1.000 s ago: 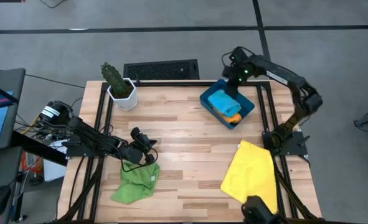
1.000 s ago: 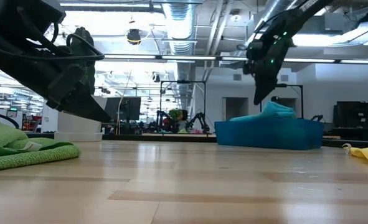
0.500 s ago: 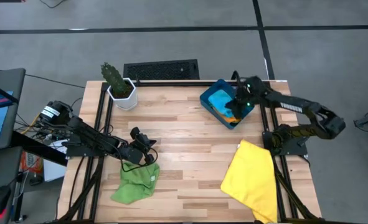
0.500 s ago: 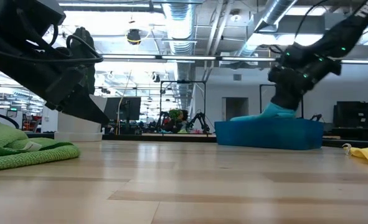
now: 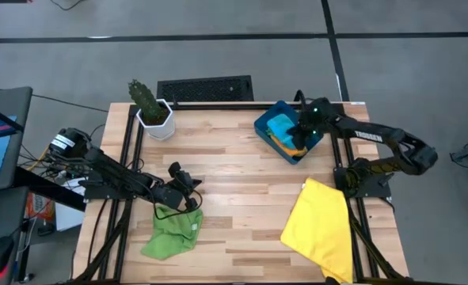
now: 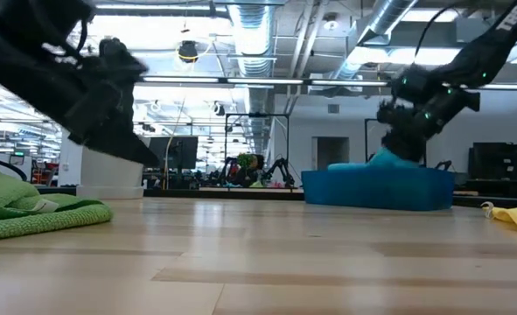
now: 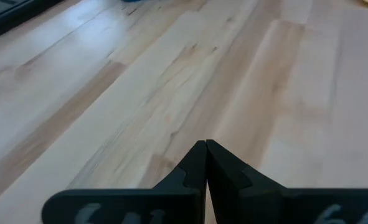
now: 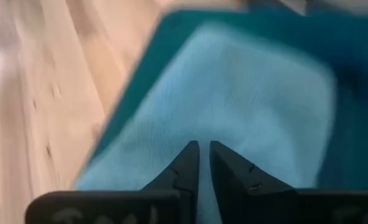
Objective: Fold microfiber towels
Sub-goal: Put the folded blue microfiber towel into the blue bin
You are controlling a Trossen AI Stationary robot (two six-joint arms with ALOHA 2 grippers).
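The right gripper (image 5: 299, 136) is being held down inside the dark teal bin (image 5: 316, 144) at the table's far right, its fingers (image 8: 187, 163) drawn nearly together, a narrow gap between them, over the light blue towel (image 8: 233, 106); whether cloth is being pinched cannot be told. The light blue towel is lying in the bin on top of an orange towel (image 5: 294, 149), directly beneath the fingertips. The left gripper (image 5: 188, 202) is being kept clenched with nothing in it above the bare wooden table (image 5: 234, 158), at the far edge of the crumpled green towel (image 5: 173, 231) near the table's front left. The large yellow towel (image 5: 321, 223) is lying spread at the front right, well apart from both grippers.
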